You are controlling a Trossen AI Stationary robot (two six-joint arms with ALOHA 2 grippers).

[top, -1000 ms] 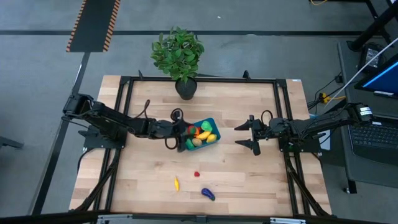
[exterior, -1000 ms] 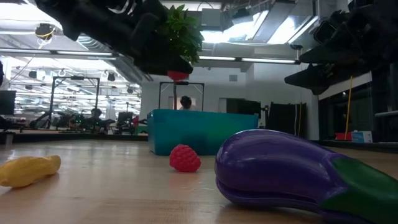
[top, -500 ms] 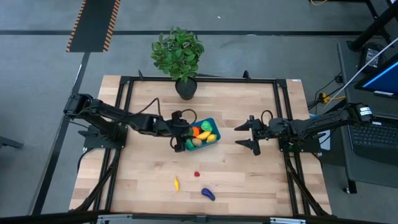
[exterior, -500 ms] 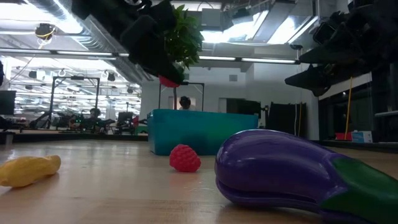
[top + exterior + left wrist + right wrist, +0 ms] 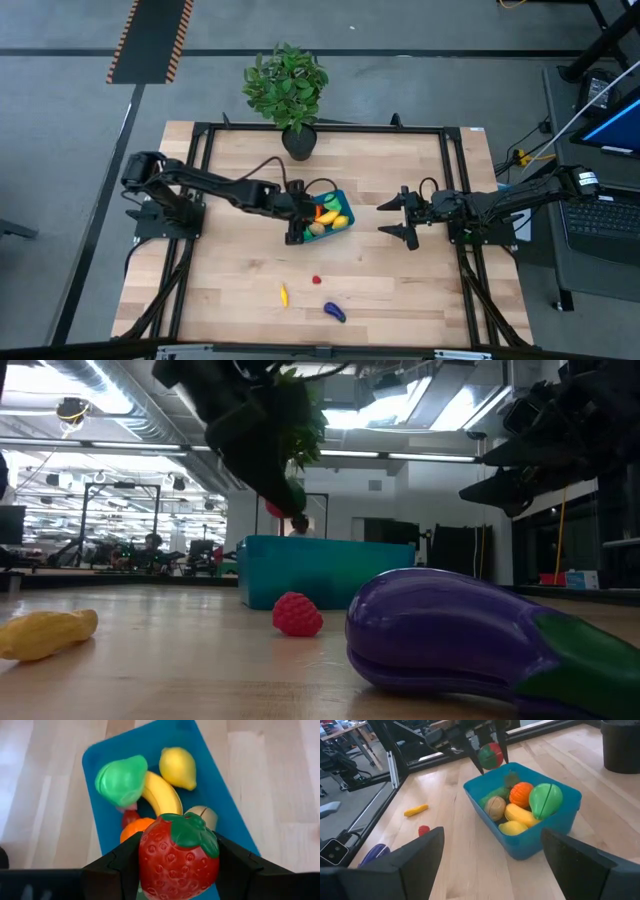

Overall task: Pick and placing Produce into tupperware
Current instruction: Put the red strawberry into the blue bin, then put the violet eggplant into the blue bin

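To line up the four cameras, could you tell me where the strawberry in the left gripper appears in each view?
High view: hidden under the left gripper, at the tupperware.
Low view: strawberry, red glimpse above the tupperware.
Left wrist view: bottom centre, between the fingers.
Right wrist view: top centre, above the tupperware.
Shared landmark: the tupperware.

Glossy plastic strawberry (image 5: 177, 855), wood table (image 5: 400, 280)

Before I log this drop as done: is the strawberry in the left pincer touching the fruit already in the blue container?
Apart. The right wrist view shows the strawberry, in the left pincer, hanging above the container with clear space below.
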